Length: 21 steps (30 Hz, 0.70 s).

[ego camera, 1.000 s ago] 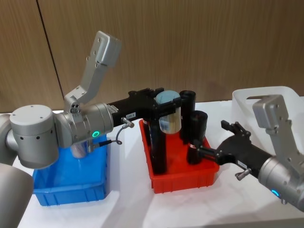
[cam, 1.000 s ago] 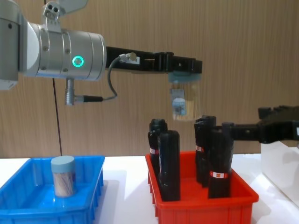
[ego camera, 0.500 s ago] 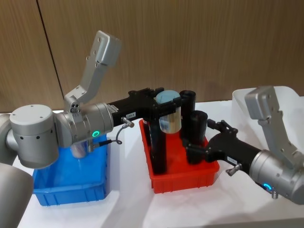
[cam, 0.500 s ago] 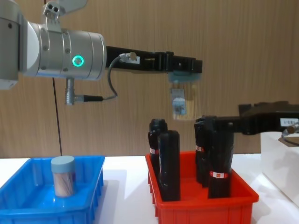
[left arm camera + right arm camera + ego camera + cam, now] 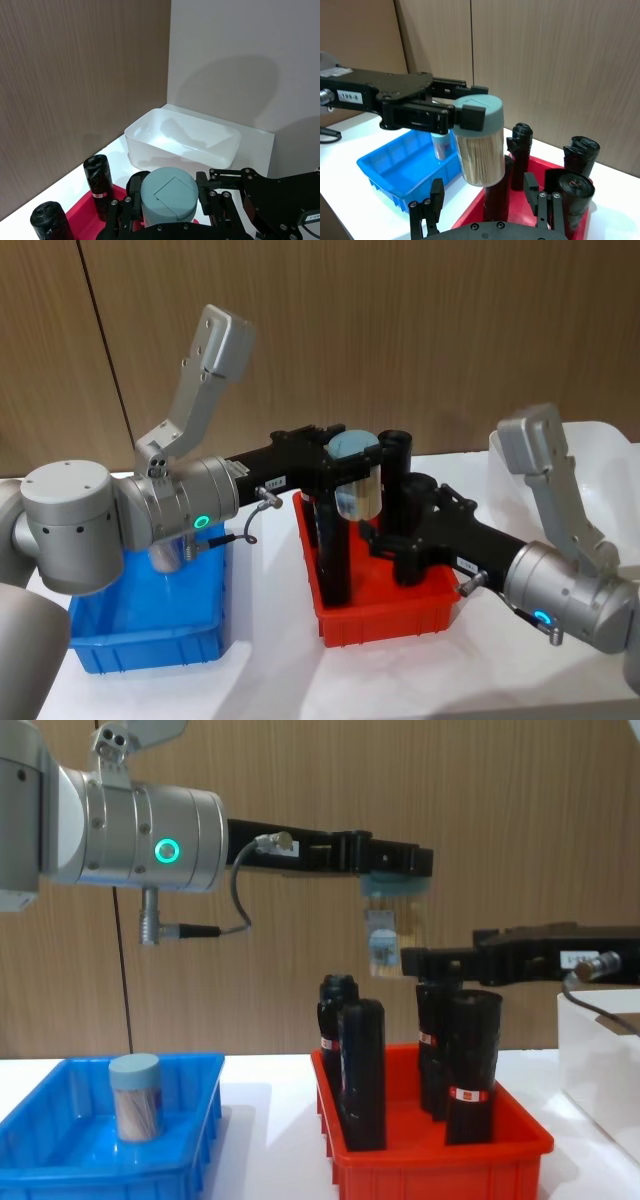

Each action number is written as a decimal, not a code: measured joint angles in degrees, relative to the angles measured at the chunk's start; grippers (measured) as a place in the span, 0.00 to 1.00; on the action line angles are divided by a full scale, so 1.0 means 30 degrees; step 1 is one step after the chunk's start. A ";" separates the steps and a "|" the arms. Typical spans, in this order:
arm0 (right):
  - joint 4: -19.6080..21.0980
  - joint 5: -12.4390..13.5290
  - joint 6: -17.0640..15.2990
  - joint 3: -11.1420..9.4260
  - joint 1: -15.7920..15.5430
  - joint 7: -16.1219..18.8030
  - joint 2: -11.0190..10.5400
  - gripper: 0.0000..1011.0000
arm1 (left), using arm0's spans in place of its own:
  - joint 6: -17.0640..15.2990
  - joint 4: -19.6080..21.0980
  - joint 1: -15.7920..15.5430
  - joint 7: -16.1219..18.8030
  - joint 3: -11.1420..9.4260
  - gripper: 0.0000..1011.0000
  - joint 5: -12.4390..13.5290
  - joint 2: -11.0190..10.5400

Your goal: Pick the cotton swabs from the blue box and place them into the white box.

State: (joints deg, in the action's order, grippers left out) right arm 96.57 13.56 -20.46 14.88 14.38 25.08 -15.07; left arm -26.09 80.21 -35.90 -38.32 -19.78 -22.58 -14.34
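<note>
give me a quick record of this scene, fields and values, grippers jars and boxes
left gripper: shut on cotton swab jar at its lid, raised above red bin
right gripper: open, just right of the held jar
blue box: second jar standing inside
white box: nothing seen inside
red bin: black cylinders upright

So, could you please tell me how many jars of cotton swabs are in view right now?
2. One jar hangs in the left gripper above the red bin; the second jar stands in the blue box. I see no others.
</note>
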 joint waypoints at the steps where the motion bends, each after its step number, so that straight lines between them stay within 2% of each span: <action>1: -0.0048 0.0010 -0.0003 0.0024 0.0065 0.0035 0.0046 0.99 | -0.0001 0.0000 0.0001 0.0000 0.0000 0.66 0.0000 0.0000; 21: -0.1564 -0.0112 -0.0041 0.0495 0.1423 0.0236 0.0991 0.99 | 0.0000 0.0001 0.0001 0.0000 0.0000 0.66 0.0002 -0.0001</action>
State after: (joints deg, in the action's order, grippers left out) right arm 91.88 13.22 -20.59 16.36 18.65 25.79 -12.10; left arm -26.09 80.21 -35.89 -38.32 -19.78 -22.57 -14.35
